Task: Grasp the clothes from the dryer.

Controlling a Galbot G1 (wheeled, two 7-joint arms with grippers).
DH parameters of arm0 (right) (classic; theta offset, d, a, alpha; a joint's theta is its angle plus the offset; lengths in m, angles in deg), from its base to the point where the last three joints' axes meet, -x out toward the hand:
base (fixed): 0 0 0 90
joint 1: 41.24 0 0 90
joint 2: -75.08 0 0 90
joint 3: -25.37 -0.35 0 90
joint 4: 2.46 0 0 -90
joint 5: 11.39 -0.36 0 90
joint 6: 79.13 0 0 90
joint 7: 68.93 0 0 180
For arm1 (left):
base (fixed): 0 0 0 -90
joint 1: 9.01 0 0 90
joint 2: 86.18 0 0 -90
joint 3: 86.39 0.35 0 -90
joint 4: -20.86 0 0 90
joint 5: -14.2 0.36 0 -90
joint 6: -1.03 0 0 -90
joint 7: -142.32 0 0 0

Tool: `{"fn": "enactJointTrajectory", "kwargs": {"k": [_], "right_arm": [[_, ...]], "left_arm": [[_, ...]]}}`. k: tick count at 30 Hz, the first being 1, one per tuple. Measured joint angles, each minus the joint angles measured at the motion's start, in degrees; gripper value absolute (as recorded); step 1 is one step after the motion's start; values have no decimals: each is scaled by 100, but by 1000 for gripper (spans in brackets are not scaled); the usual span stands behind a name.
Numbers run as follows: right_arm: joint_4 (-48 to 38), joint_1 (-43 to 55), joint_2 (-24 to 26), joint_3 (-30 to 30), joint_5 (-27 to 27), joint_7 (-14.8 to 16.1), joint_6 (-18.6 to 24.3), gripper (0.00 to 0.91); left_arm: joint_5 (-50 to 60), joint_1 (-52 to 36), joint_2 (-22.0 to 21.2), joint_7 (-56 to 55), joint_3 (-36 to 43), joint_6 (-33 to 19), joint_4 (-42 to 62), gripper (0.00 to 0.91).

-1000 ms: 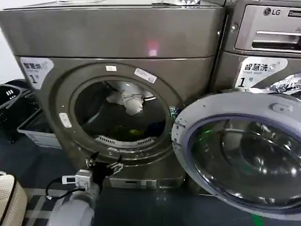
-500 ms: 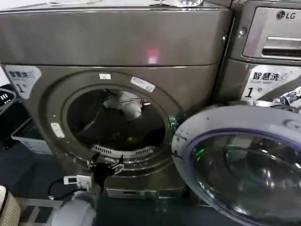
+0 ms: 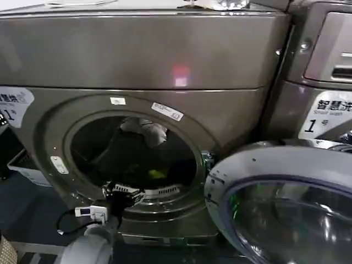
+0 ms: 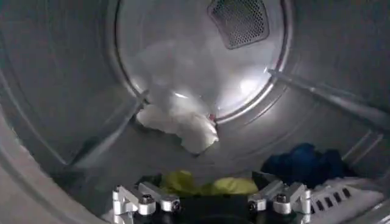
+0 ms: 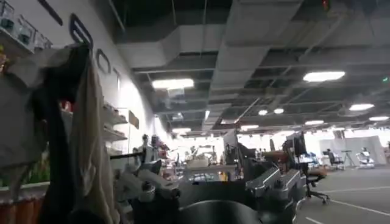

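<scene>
Left wrist view: your left gripper (image 4: 211,201), jaws spread and empty, faces the yellow-green clothes (image 4: 207,182) lying directly ahead.

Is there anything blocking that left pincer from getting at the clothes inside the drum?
Nothing visible does. The dryer door hangs open to the side, and the open left pincer sits at the porthole's lower lip. Beyond it lie the yellow-green piece, the dark piece and the white piece.
</scene>
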Motion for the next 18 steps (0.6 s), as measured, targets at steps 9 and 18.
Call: {"fn": "enactJointTrajectory", "kwargs": {"k": [9,18], "right_arm": [[6,-4,4,19,-2,34,62,907],[83,15,22,95,-2,59,78,907]], "left_arm": [[-40,-226,-14,47,-96,0,144,907],[338,-841,71,255,-73,0,627,907]]}}
